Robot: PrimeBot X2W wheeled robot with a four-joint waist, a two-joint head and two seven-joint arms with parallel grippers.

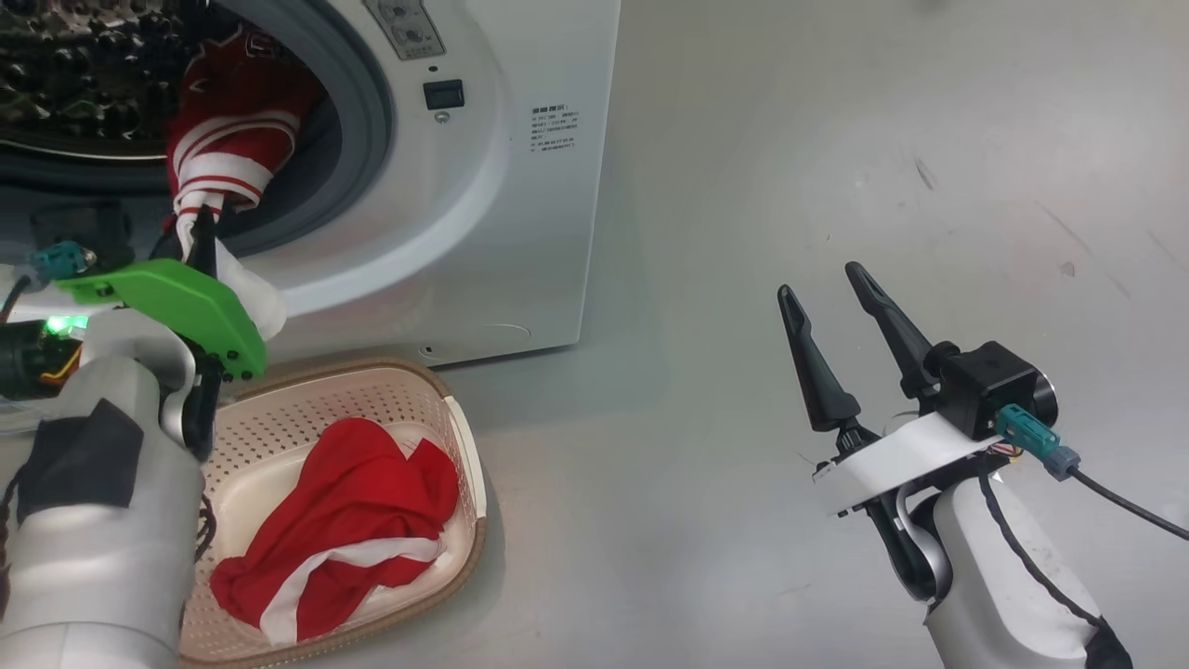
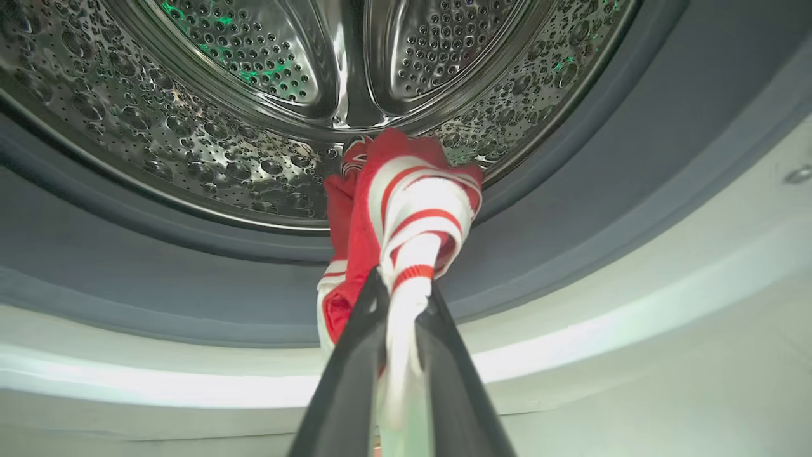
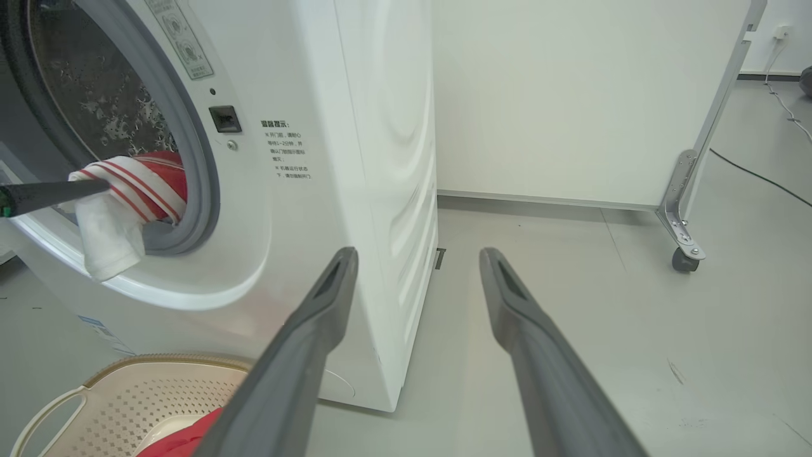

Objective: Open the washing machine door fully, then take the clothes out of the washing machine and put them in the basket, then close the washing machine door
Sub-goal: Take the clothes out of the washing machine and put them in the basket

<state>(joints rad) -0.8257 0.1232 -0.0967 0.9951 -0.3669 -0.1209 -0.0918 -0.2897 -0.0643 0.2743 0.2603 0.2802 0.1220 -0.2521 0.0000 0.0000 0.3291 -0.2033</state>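
Clothes: two red garments with white stripes are in sight.
First garment [image 1: 237,130]: hangs out of the round mouth of the washing machine [image 1: 520,232] and over its lower edge. Its red-and-white striped cuff and a white end are bunched together.
Second garment [image 1: 344,520]: lies crumpled inside the basket [image 1: 469,465], red with one broad white band.
Washing machine: one white front-loader with its mouth open, ringed by a grey rubber seal [image 1: 376,102]. The perforated steel drum [image 2: 254,127] shows behind it.
Machine front: one small dark latch socket [image 1: 443,94] and one block of printed text [image 1: 555,128] sit beside the mouth.
Basket: one cream perforated basket with a brown rim, on the floor [image 1: 836,139] just in front of the machine, below the mouth.
Left gripper [image 2: 406,289]: at the mouth's lower edge. Its two jaws are drawn nearly together, clamped on the first garment's striped cuff, with white cloth trailing down between them.
Right gripper [image 1: 821,282]: held above the floor, well to the right of the machine and touching nothing. Its two jaws stand wide apart and empty.
Floor: smooth grey, with a few dark scuffs.
Background: one white panel [image 3: 571,95] stands beyond the machine on a metal leg with one caster [image 3: 684,257]. One dark cable [image 3: 761,178] runs across the floor near it.
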